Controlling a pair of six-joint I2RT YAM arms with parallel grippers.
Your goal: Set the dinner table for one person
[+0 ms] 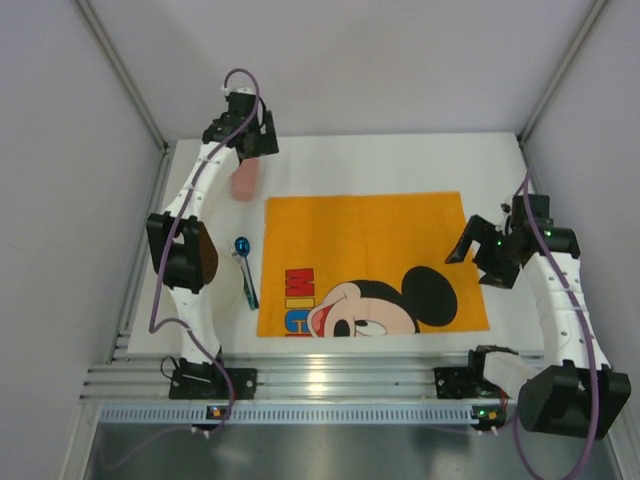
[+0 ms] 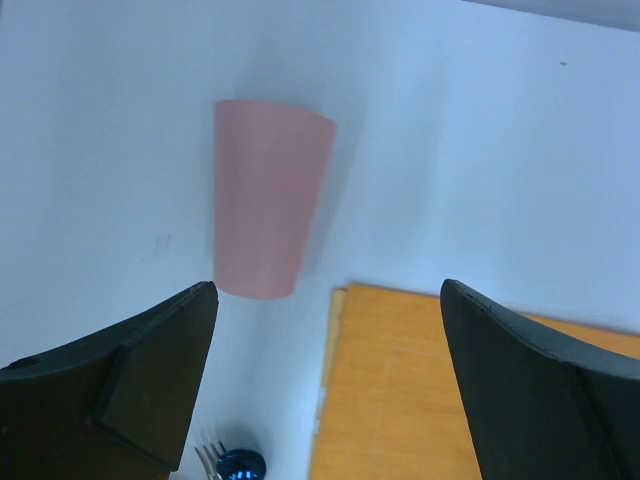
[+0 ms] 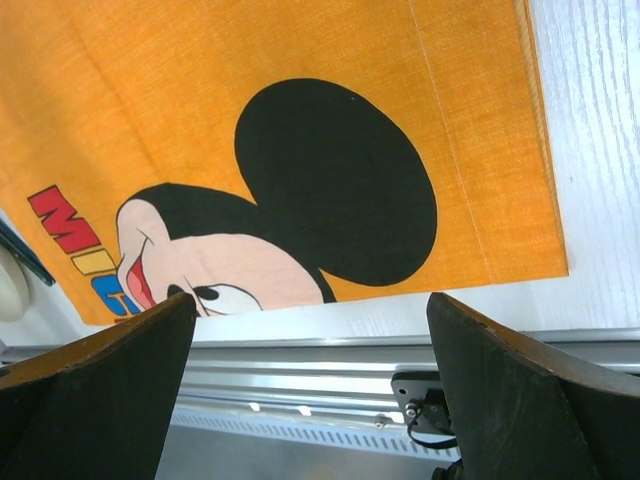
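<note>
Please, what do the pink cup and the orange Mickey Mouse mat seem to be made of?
The pink tapered cup is probably matte plastic: even colour, smooth wall, no shine. The orange Mickey Mouse mat looks like woven cloth with a printed picture: fine thread texture and straight seam lines show on it.

An orange mat (image 3: 300,60), printed with a cartoon mouse's face and a large black ear (image 3: 335,180), is seen lying flat on the white bench (image 3: 590,150), whose aluminium rail (image 3: 300,385) is framed between two dark fingers (image 3: 90,400), spread wide with nothing gripped.
</note>
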